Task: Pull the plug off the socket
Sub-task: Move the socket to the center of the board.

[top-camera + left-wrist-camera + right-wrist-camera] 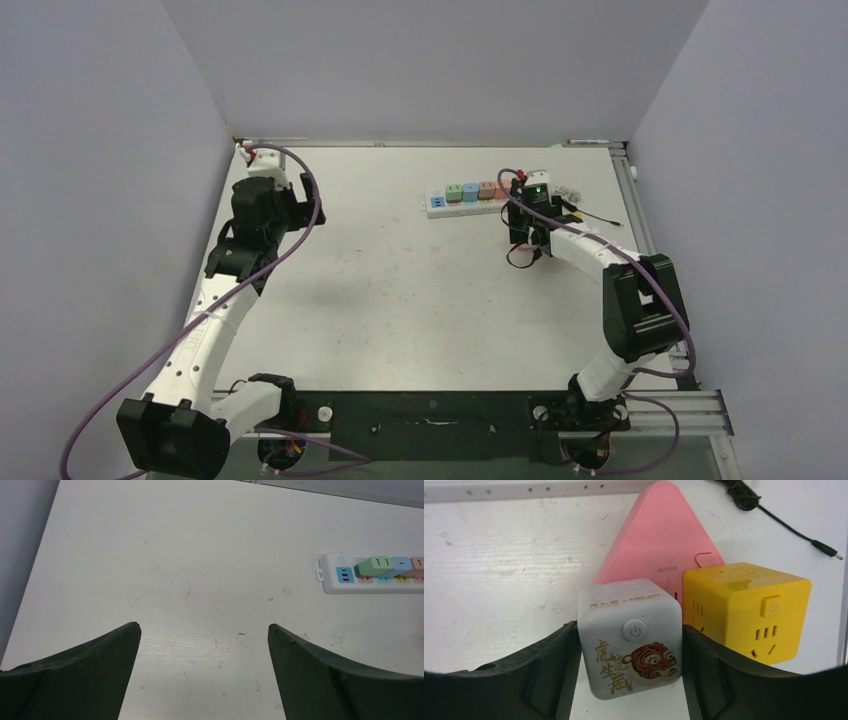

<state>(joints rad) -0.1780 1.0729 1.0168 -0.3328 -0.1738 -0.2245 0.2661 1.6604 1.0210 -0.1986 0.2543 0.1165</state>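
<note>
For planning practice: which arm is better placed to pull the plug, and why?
Right: the right gripper clasps the white tiger cube; the left gripper hangs open over the table, away from the power strip.

Under my left fingers (75,680) spreads a white table top (200,555), matte, flecked with small dark specks and faint scuffs. Off to their left a pale grey wall (20,540) meets the table's edge. Beyond my right fingers (524,680) the same white surface runs to a white strip (524,491) with a row of small holes. Seen from above, a plain back wall (430,60) and a right wall (740,150) close in the other sides. An aluminium rail (630,200) borders the edge right of my right fingers. The light is soft and even, with faint shadows.
</note>
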